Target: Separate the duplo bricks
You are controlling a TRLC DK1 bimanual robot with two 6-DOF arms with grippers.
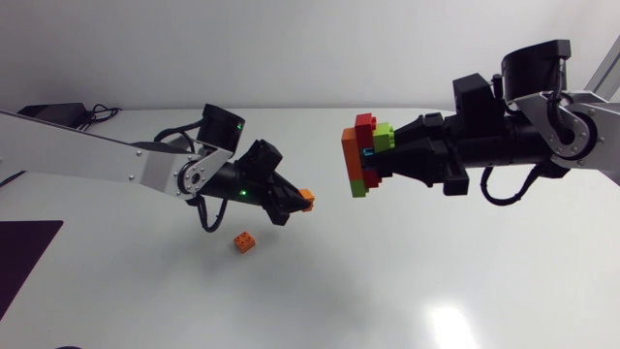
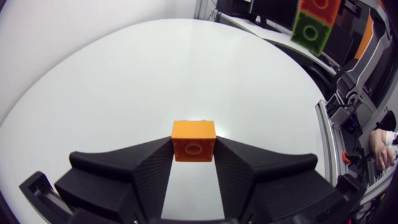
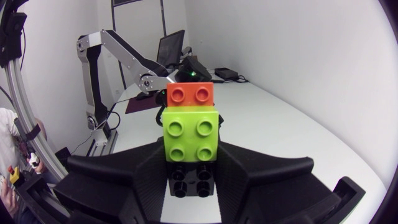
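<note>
Nearest us, a loose orange brick lies on the white table, below our left gripper. A dark mat covers the table's left edge. Our left fingers stand narrowly apart, pressing a small orange brick from both sides at their tips, clear of the table. Across a gap, our right gripper clamps the stack of bricks in the air. Both its fingers are against the lime brick, and a red-orange brick sits ahead of the tips. From the right wrist, the stack hides most of the left gripper. Farthest back, a black adapter with cables sits at the far edge.
</note>
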